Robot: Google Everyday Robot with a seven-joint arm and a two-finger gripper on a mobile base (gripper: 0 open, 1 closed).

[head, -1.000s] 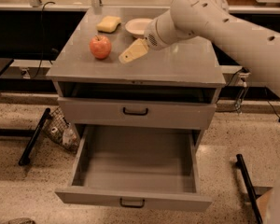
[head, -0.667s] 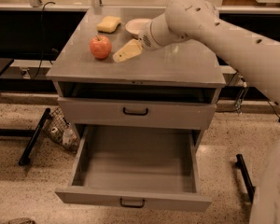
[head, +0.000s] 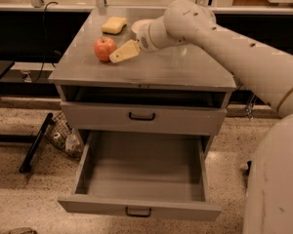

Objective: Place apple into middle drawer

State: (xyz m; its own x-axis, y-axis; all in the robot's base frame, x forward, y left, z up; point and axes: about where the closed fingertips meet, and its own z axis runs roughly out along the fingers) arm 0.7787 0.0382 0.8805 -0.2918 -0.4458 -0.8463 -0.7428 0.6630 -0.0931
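Apple (head: 104,48) is noted on the grey cabinet top (head: 166,69), in the left half, nearer the left edge than the right and roughly midway between back and front edges. It is seated upright, the stem hollow turned upward; the body is round, so no long axis is marked beyond the vertical stem line. The red face is presented to the front, with a yellowish patch on the right flank. Gripper (head: 123,52) is held low over the top just beside the apple's right side. Its cream tip is pointed down and left at the fruit, with the long axis running from the wrist at the upper right toward the apple. Contact between tip and apple cannot be told, but the gripper is open. The white arm (head: 224,43) is extended in from the right edge of the view, across the back right part of the top. Yellow sponge (head: 114,25) is recorded near the back left corner, and a white bowl (head: 138,26) beside it along the back edge is partly hidden by the wrist. The upper drawer (head: 176,121) is seen pulled out a little. The middle drawer (head: 185,209) below it is drawn fully out toward the front, its black handle (head: 137,212) centred on the front panel, well apart from the apple.
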